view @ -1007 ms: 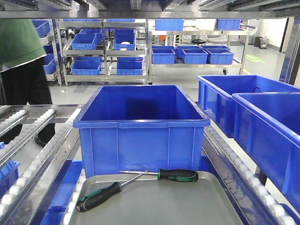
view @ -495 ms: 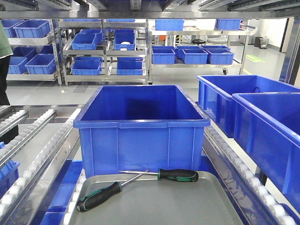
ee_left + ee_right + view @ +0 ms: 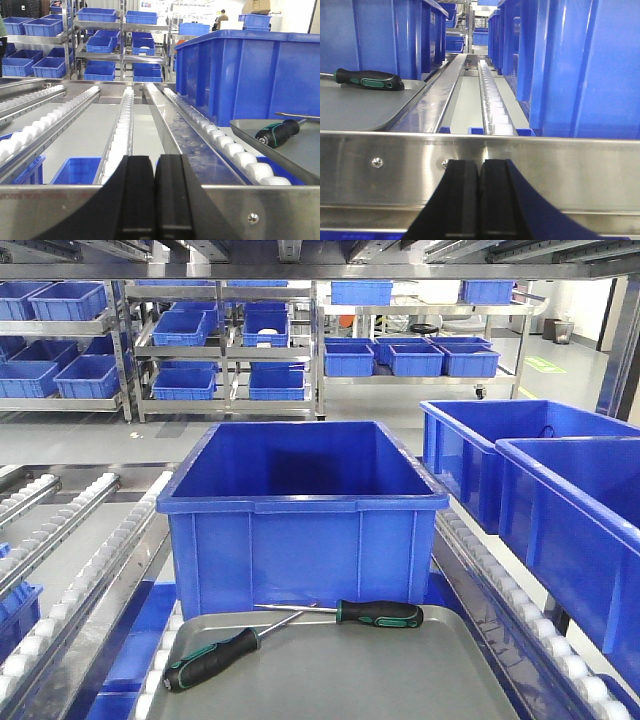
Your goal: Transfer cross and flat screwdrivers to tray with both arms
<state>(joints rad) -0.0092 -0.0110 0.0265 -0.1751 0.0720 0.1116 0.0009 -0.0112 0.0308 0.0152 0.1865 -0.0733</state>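
Two screwdrivers with black and green handles lie on the grey metal tray (image 3: 350, 680) at the front. The left one (image 3: 212, 658) lies slanted, tip toward the middle. The right one (image 3: 378, 614) lies almost level, its shaft pointing left. The left one also shows in the left wrist view (image 3: 276, 133), and the right one shows in the right wrist view (image 3: 369, 79). My left gripper (image 3: 155, 161) is shut and empty, low in front of a steel rail left of the tray. My right gripper (image 3: 480, 165) is shut and empty, low in front of a steel rail right of the tray. Neither gripper shows in the front view.
A large blue bin (image 3: 300, 515) stands right behind the tray. Two more blue bins (image 3: 560, 490) stand on the right. Roller conveyor rails (image 3: 70, 540) run along the left and the right (image 3: 520, 610). Shelves with blue bins (image 3: 215, 350) stand at the back.
A person in a green top at the far left has walked out of view. The screwdrivers and tray have not moved.
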